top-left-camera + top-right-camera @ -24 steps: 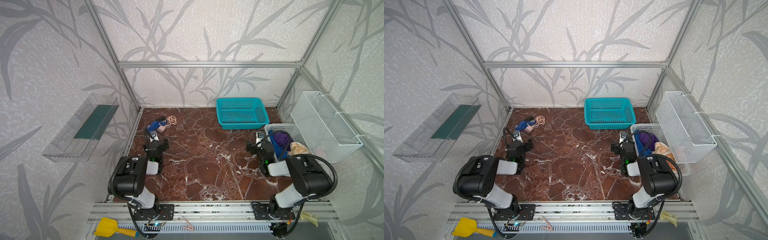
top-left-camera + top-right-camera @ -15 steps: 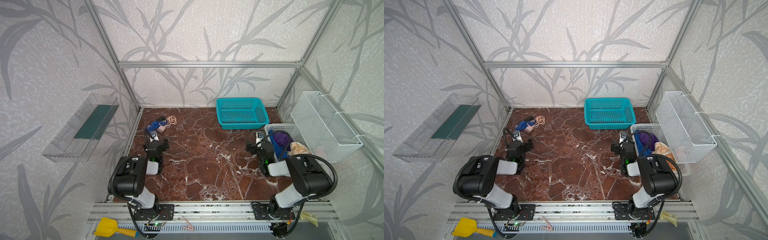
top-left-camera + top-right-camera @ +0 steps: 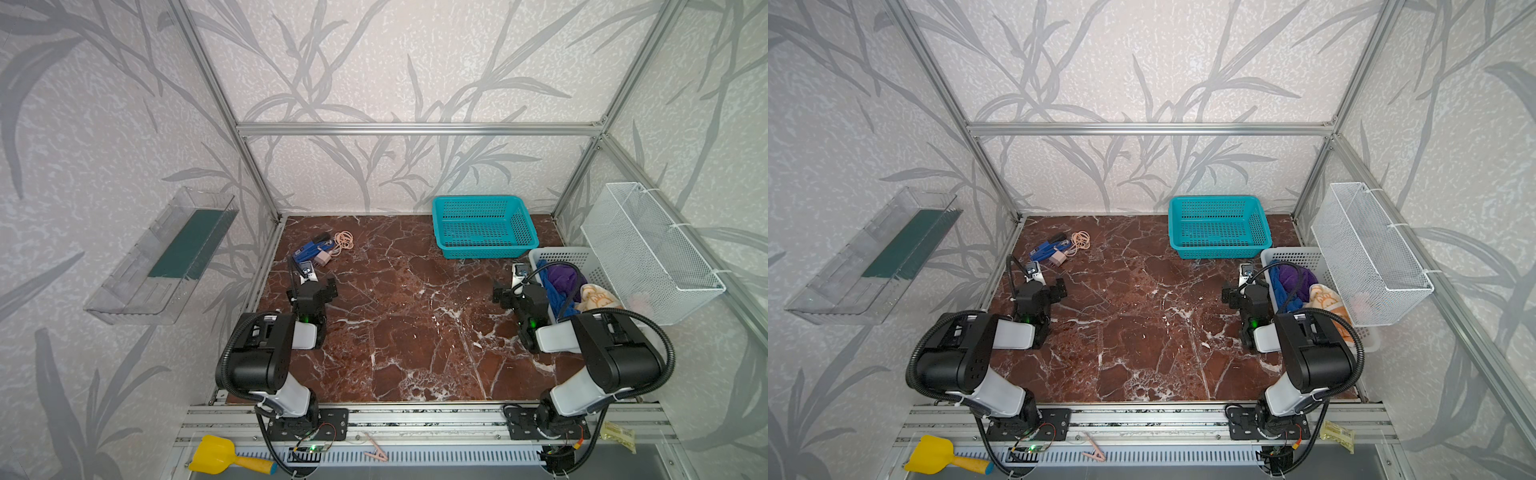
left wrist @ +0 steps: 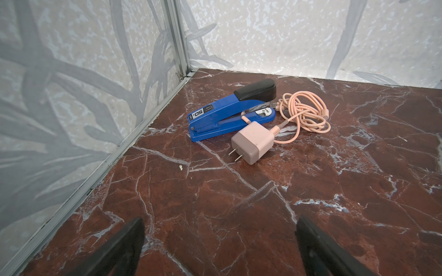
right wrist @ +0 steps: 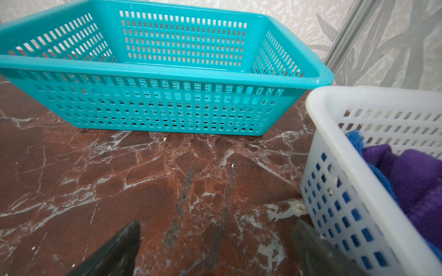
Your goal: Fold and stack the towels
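Your towels, soft terry bundles, lie crumpled in the white slotted plastic basket (image 3: 557, 252). The royal blue towel (image 3: 555, 296) presses the wall facing your right claw, the purple towel (image 3: 564, 277) is bunched beside it, and the orange towel (image 3: 596, 297) with pale prints lies further along (none folded, none stacked). Your right claw (image 5: 216, 229) hangs low over the glossy red-brown marble tabletop (image 3: 415, 332) just beside that basket's perforated wall. Its dark tapered fingers (image 5: 119, 246) are spread wide and hold nothing; whether the nearer one brushes the plastic cannot be told. The teal basket (image 5: 167, 71), rigid lattice-sided plastic, stands just past the white basket's corner. Well across the table from the white basket, your left claw (image 4: 220, 227) is equally agape and empty. It faces a blue metal stapler (image 4: 229, 114) with a black grip, a blocky pink charger (image 4: 252, 144) and its coiled pink cable (image 4: 303, 112).
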You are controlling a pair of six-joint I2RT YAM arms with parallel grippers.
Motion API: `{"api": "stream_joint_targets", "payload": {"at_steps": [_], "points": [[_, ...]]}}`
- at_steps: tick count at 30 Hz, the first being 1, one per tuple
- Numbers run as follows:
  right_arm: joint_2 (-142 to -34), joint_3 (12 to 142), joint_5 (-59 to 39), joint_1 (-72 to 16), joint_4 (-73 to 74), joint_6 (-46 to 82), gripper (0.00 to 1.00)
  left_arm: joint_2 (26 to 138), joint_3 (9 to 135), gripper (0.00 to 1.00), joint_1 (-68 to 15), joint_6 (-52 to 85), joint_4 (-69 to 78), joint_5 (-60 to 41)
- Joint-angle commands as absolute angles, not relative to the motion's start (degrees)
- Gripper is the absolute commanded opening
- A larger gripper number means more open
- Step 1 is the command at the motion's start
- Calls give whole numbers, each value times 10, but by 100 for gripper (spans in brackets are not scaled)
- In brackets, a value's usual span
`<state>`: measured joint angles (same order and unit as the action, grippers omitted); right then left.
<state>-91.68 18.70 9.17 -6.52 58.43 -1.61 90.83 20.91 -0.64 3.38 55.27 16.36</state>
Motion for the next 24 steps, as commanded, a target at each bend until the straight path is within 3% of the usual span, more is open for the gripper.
{"api": "stream_joint_targets", "payload": {"at_steps": [1,24], "points": [[-911,198,102,-63,595,-19,99,904,212,99,-7,25,562,160],[-901,192,100,-65,602,-23,99,903,213,99,-4,27,557,152]]}}
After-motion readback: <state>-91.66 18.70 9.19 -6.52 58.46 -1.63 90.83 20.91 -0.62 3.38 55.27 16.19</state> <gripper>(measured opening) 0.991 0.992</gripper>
